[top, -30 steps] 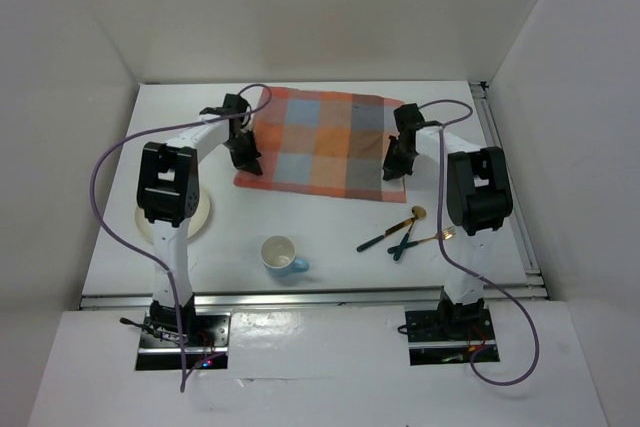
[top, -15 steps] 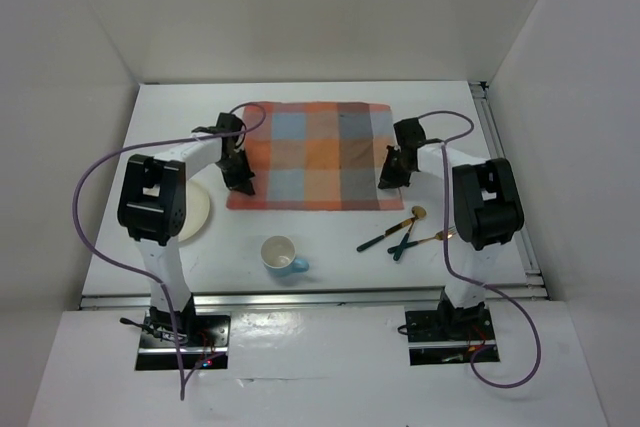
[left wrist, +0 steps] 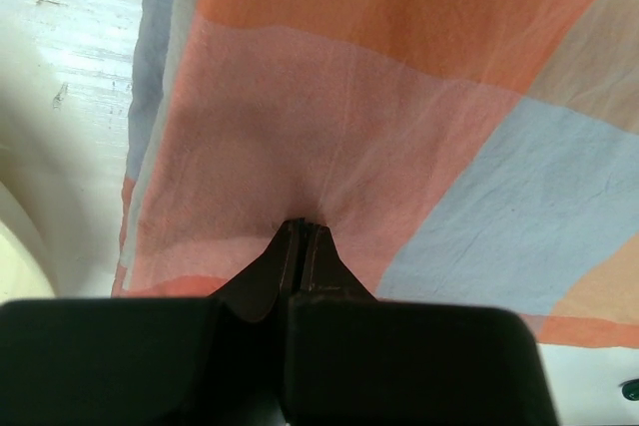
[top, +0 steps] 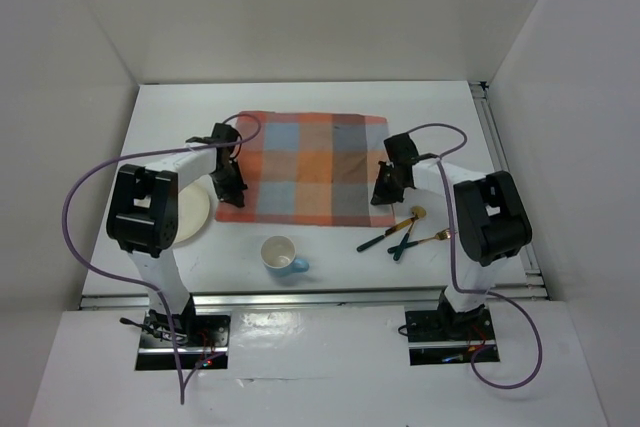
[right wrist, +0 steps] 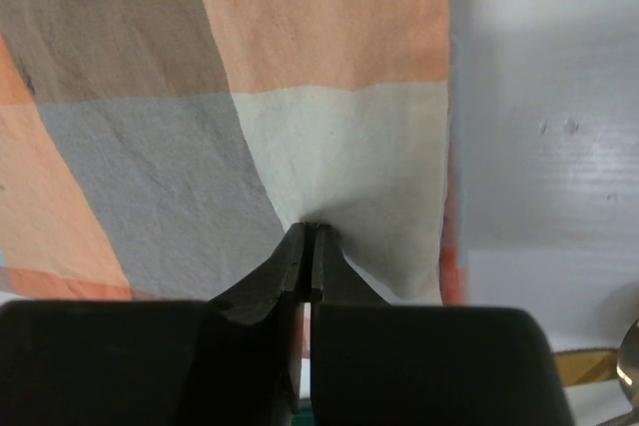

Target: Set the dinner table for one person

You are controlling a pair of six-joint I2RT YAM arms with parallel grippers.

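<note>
An orange-and-blue checked cloth mat (top: 308, 167) lies spread on the white dinner table (top: 310, 97). My left gripper (top: 232, 197) is shut on the mat's near left corner; in the left wrist view the jaws (left wrist: 302, 228) pinch a fold of the mat (left wrist: 399, 97). My right gripper (top: 380, 197) is shut on the mat's near right corner, and the right wrist view shows its tips (right wrist: 312, 230) pinching the mat (right wrist: 200, 97). A cream plate (top: 192, 212) lies at the left. A blue cup (top: 280, 254) stands near the front. A spoon (top: 392, 229) and a fork (top: 428, 240) lie at the right.
A metal rail (top: 300, 297) runs along the table's near edge and another runs down the right edge (top: 505, 172). White walls enclose the table. The plate's rim shows in the left wrist view (left wrist: 20, 246), close to the mat's corner.
Both grippers have pulled the mat toward the near edge and squared it to the table. The left arm has swung over the plate.
</note>
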